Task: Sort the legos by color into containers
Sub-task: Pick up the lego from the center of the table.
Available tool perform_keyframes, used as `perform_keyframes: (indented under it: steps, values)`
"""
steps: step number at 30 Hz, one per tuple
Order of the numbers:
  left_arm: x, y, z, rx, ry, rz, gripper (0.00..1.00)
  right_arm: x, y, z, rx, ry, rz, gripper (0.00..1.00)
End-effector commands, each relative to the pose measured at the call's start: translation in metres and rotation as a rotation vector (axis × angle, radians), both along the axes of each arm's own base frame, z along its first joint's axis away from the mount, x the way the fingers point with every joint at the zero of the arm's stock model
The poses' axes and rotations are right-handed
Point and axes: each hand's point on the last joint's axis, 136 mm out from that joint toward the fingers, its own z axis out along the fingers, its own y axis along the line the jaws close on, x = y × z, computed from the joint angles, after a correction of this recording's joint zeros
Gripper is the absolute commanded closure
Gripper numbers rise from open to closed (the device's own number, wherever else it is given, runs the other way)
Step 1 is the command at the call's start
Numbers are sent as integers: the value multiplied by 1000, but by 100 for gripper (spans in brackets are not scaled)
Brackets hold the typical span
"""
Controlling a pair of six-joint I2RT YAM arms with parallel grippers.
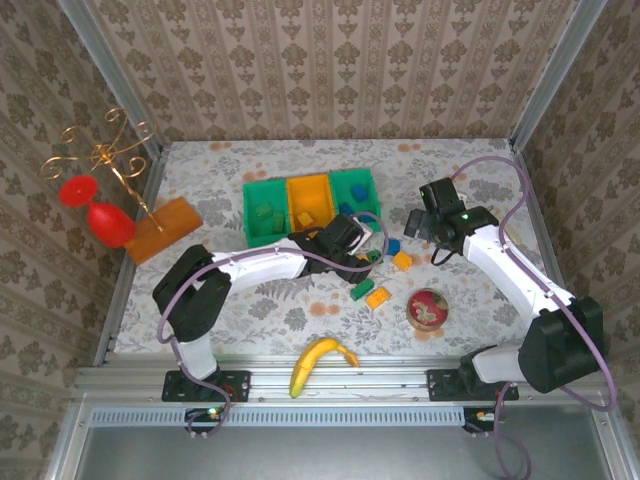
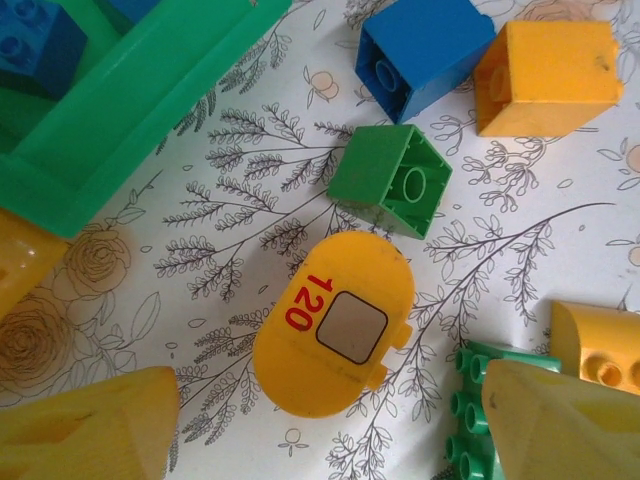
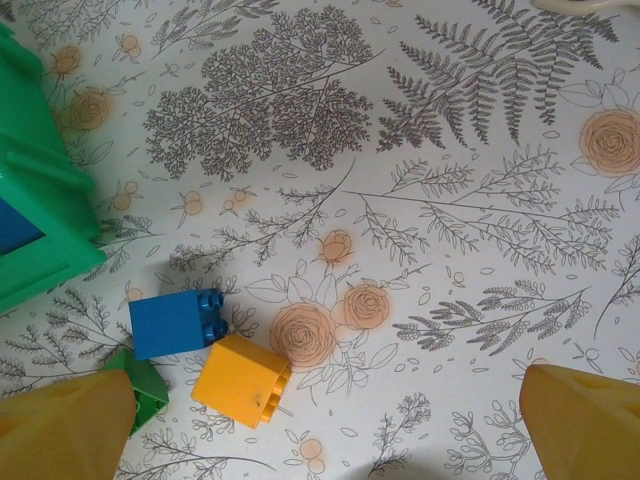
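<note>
Between patterned walls (image 1: 330, 70) — legos (image 1: 378, 297) strewn on fern-printed tabletop (image 1: 265, 310).

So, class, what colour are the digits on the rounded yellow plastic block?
Red; the rounded yellow plastic block shows best in the left wrist view.

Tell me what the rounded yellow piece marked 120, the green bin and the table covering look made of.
Rounded yellow piece: moulded plastic, smooth with a slight sheen, even colour, a red number printed on it. Green bin: likely plastic too, uniform colour and a moulded rim. Table covering: printed cloth or vinyl, flat and matt with a botanical pattern; the look leaves open which.
</note>
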Motion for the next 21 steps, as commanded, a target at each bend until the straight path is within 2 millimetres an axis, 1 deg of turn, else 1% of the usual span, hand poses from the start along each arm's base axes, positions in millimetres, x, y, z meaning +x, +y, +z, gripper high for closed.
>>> perform_keyframes:
  steps: [1,9,15,21]
  values:
    - [0,-2,-8,37,27,-14,21,-5,-10,-3,-22,9,-48,0]
    - [9,-4,-30,76,50,8,24,-7,-10,-5,-20,9,-49,0]
    - [18,-3,-40,70,74,41,28,-6,-9,-7,-14,6,-48,0]
    - [21,-2,-51,79,99,48,29,-6,-9,-8,-14,9,-51,0]
